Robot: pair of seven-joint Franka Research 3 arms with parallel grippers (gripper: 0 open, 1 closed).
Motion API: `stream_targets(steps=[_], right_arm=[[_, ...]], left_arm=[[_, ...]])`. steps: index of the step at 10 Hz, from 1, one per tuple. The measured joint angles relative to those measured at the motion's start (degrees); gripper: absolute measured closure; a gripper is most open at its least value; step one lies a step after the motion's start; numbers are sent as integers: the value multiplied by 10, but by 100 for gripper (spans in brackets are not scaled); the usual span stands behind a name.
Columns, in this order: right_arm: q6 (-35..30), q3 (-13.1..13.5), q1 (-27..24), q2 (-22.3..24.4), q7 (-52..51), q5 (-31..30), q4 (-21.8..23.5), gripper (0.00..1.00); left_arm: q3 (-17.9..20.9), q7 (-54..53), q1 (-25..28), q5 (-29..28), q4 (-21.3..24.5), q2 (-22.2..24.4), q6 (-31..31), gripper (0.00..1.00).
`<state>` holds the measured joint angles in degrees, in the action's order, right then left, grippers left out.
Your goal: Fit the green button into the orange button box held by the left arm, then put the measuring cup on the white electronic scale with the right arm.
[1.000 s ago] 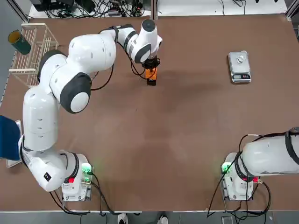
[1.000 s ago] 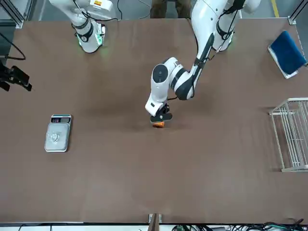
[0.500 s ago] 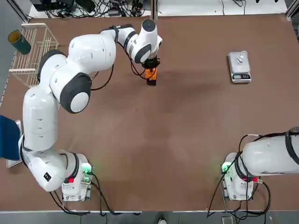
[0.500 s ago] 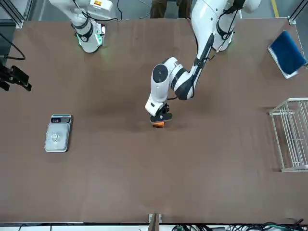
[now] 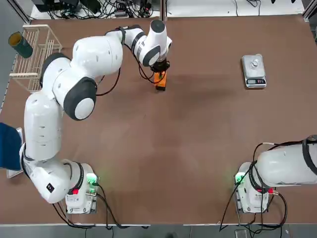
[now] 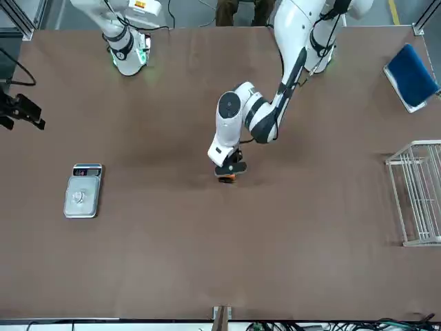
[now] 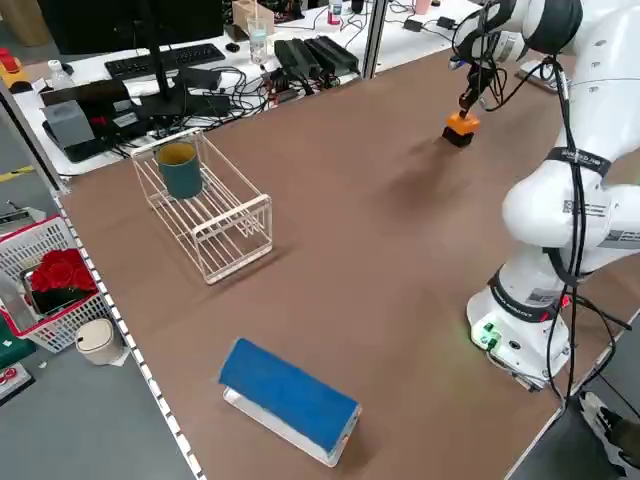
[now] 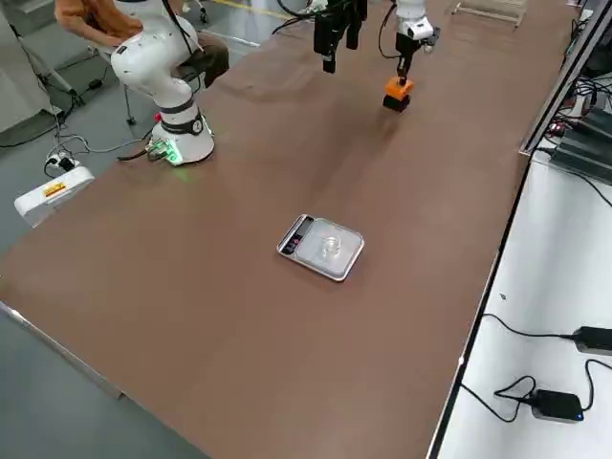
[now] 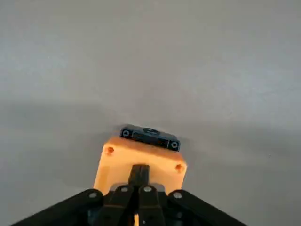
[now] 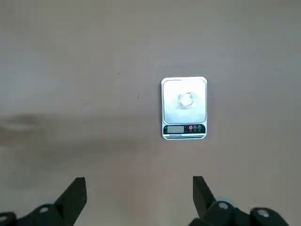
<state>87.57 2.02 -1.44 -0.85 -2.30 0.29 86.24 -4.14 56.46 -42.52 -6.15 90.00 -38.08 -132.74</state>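
With the clear cup point(image 10: 187, 99) already on the scale point(image 10: 184, 110), we saw the right hand point(image 10: 140, 188) held above the bench point(image 6: 207, 262), its fingers spread wide and nothing between them. Over on the far side of the bench from the bases, we had the left hand point(image 9: 138, 181) pinched tight at the orange box point(image 9: 139, 165)! A black block point(image 9: 150, 137) sat against that box's side, and we watched both hang beneath the left wrist, well apart from the scale. Where the green button was, we could not tell. Beyond the left arm, we spotted a white rack point(image 7: 205, 200) holding a green mug point(image 7: 181, 172), plus a blue pad point(image 7: 290, 390) nearer the bases.
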Motion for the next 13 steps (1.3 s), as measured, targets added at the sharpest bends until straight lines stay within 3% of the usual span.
stream_targets(steps=[7,10,12,13], right_arm=[[-1,1,-1,0,0,0,0,0],[-1,0,-1,0,0,0,0,0],[-1,0,-1,0,0,0,0,0],[-2,0,-1,0,0,0,0,0]], left_arm=[[0,1,2,0,-6,3,4,99],[1,5,12,2,-28,15,40,97],[3,6,33,2,-43,45,81,86],[3,5,53,2,-45,68,107,74]])
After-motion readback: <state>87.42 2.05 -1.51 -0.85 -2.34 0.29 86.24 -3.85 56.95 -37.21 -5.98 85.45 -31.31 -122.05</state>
